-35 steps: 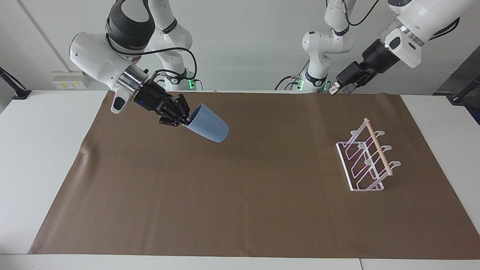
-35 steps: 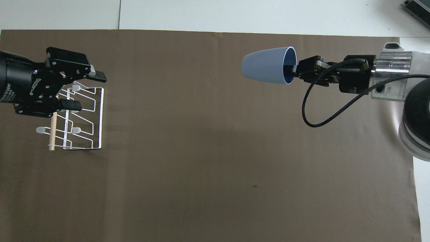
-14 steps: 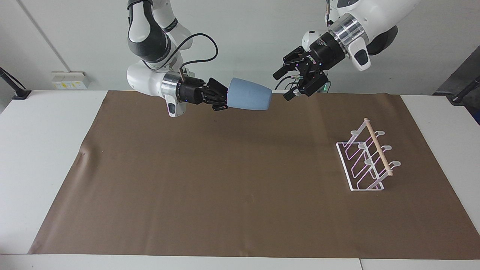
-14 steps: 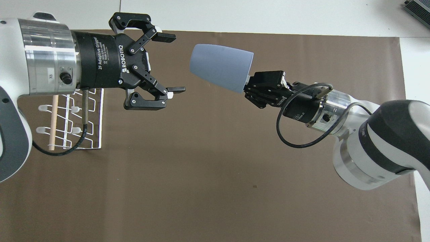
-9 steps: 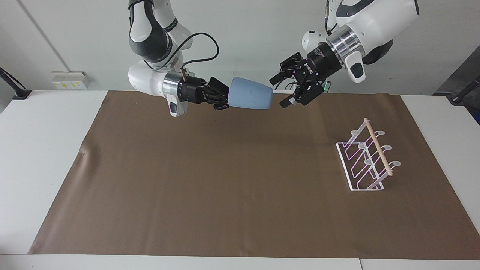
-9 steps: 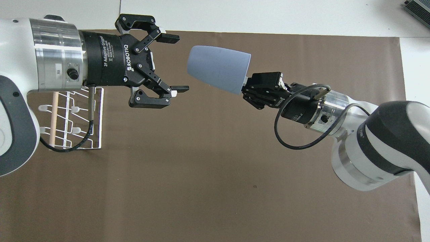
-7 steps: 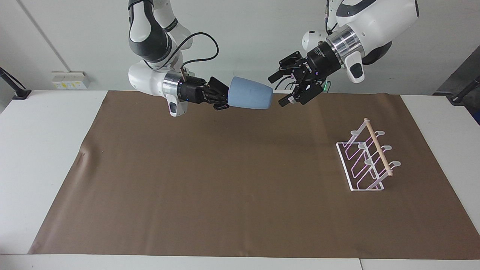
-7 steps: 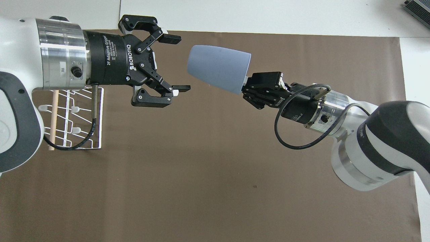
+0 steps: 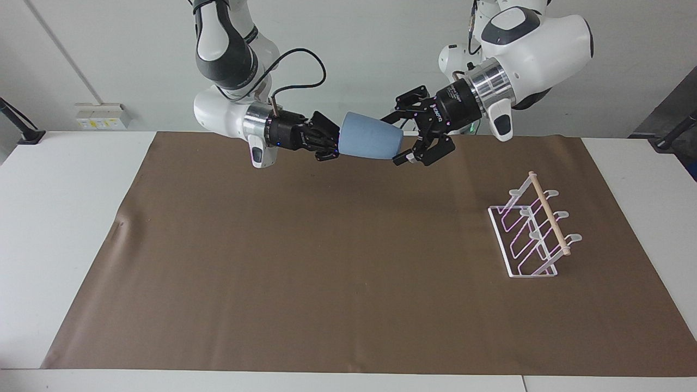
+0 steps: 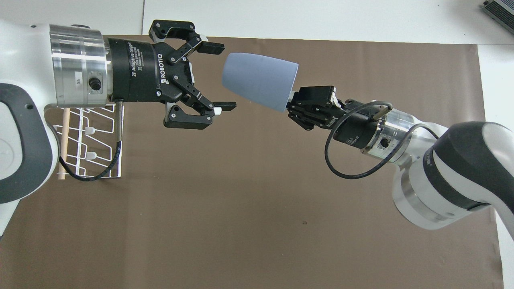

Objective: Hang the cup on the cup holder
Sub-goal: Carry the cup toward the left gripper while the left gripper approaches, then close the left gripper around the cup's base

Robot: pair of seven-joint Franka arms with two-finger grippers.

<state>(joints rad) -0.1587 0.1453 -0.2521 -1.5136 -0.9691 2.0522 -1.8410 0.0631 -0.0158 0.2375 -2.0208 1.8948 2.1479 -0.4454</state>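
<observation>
Cup (image 9: pixel 371 143) in right hand (image 9: pixel 330 144), left hand (image 9: pixel 404 137) spread at its base

White arms (image 9: pixel 536 38) with grey joints, silver wrists, black cables.

Brown mat (image 9: pixel 305 261) covers white table (image 9: pixel 54 218).

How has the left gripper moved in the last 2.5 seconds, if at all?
Yes. The left gripper left its place near the cup holder and crossed toward the table's middle, where it is now open at the base of the cup, which the right gripper holds.
</observation>
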